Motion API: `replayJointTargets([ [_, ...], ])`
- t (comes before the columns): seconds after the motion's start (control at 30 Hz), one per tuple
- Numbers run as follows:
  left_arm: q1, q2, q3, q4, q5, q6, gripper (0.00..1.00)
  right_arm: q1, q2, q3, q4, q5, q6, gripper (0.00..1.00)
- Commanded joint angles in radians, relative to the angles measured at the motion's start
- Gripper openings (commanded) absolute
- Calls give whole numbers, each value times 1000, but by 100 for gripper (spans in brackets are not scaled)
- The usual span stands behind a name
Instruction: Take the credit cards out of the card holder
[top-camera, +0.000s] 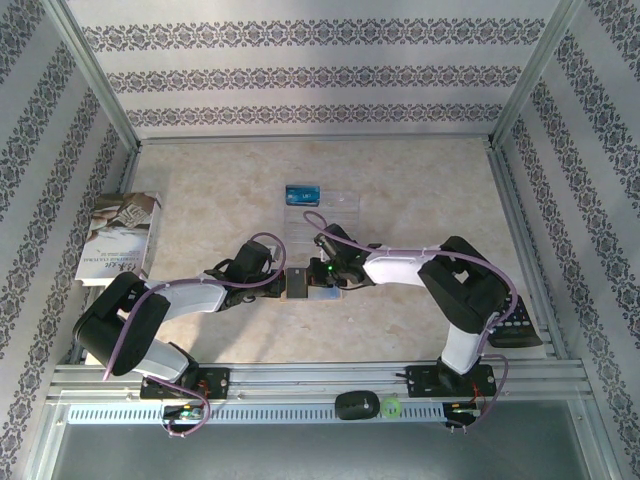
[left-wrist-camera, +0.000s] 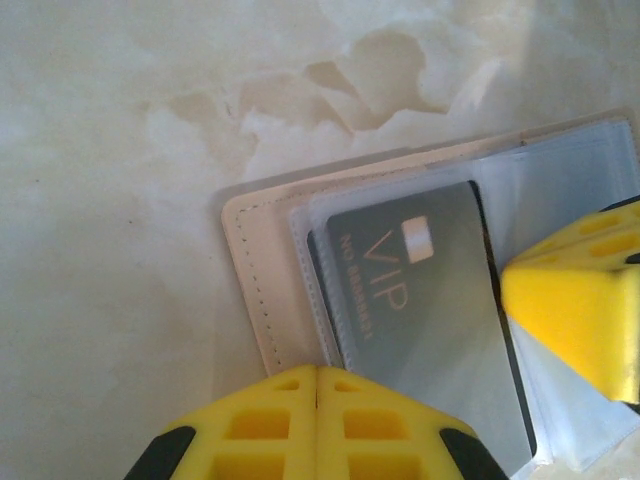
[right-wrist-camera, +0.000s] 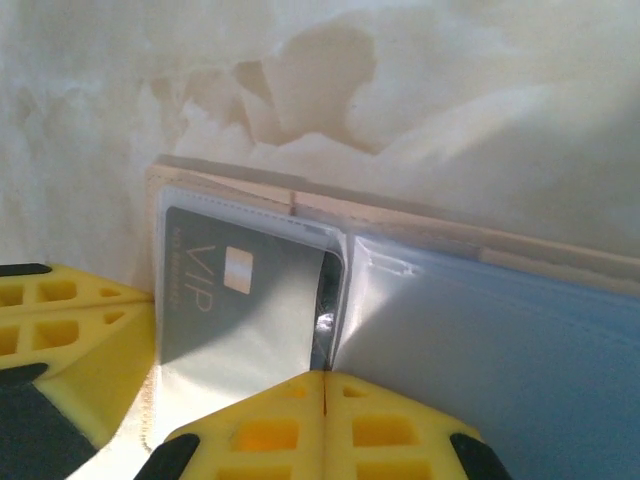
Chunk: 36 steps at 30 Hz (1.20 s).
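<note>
The card holder (top-camera: 300, 284) lies open on the table between both grippers, tan rim (left-wrist-camera: 250, 290) outward and clear sleeves over pale blue-grey lining (right-wrist-camera: 500, 350). The blackish card (left-wrist-camera: 420, 300), printed VIP, sits in the left sleeve, also seen as the blackish card (right-wrist-camera: 240, 300). My left gripper (left-wrist-camera: 317, 372) is shut, its tips on the holder's near edge beside that card. My right gripper (right-wrist-camera: 325, 378) is shut, tips at the card's dark right edge where the two sleeves meet; whether it pinches anything is unclear. The bright blue card (top-camera: 302, 194) lies in the clear tray.
The clear plastic tray (top-camera: 335, 215) stands just behind the holder. A book (top-camera: 118, 238) lies at the left wall. A dark device (top-camera: 515, 325) sits at the right edge. The right gripper's yellow finger (left-wrist-camera: 575, 300) crowds the left wrist view.
</note>
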Motion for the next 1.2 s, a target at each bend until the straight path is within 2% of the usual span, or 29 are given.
replayJointTargets([
  [0.0, 11, 36, -35, -35, 0, -4, 2, -3, -33, -48, -72, 109, -14, 0],
  [0.17, 25, 29, -33, -34, 10, 0, 2, -2, -79, -63, -91, 132, -33, 0],
  [0.23, 27, 6, -31, -41, 10, 2, 7, -1, -97, -63, -84, 123, -49, 1],
  [0.33, 26, -92, -36, -59, -3, 2, 13, 2, -146, -56, -90, 111, -92, 12],
  [0.4, 26, -159, -30, -88, -15, 10, 14, 3, -185, -49, -102, 123, -117, 15],
  [0.5, 25, -208, -20, -102, -7, 18, 14, 1, -205, -32, -90, 76, -150, 19],
  [0.63, 17, -151, -7, -38, 19, 7, 13, 8, -141, 20, -62, -39, -141, 20],
  [0.83, 18, -34, 5, 3, -10, 16, 8, 15, -68, 49, -43, -77, -109, 20],
  [1.17, 18, 56, 2, -25, -31, 21, 5, -12, -5, 27, 1, -98, -51, 20],
])
